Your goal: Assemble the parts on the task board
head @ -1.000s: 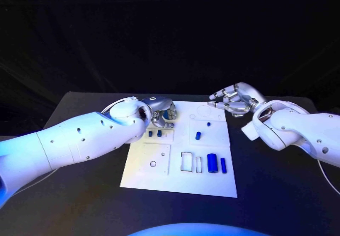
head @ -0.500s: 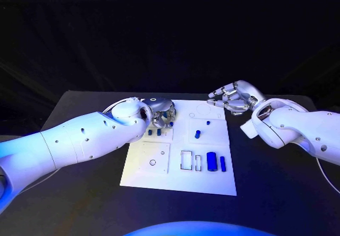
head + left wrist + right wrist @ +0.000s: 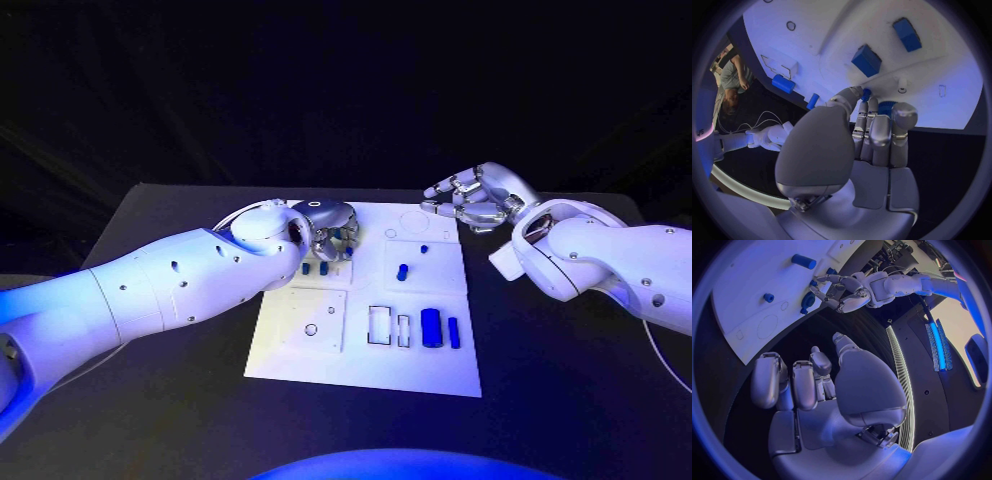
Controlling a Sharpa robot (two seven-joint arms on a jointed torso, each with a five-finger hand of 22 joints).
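- Head view first: you have the white task board (image 3: 368, 375) in the middle of the black table (image 3: 562, 380), with no readable writing, brand or label on it that you could go by.
- Your left hand (image 3: 329, 228) sits over the board's far left corner, fingers pointing down at the small blue parts (image 3: 315, 269) there.
- From the left wrist view, that hand's fingertips (image 3: 862, 93) are drawn together around a small blue part (image 3: 866, 93) right at the board surface; it looks pinched, though the contact is partly hidden, and two blue blocks (image 3: 867, 60) lie just beyond.
- Your right hand (image 3: 473, 202) hovers off the board's far right corner, holding nothing, fingers curled loosely and apart; the right wrist view (image 3: 811, 385) confirms an empty palm.
- On the board's near right you see a large blue cylinder (image 3: 430, 323) with a thinner blue peg (image 3: 453, 333) beside it, and a short blue piece (image 3: 402, 271) lies nearer the middle.
- Against the picture half a second ago, you will find almost nothing moved: both hands keep their places, and the loose parts lie as they did.
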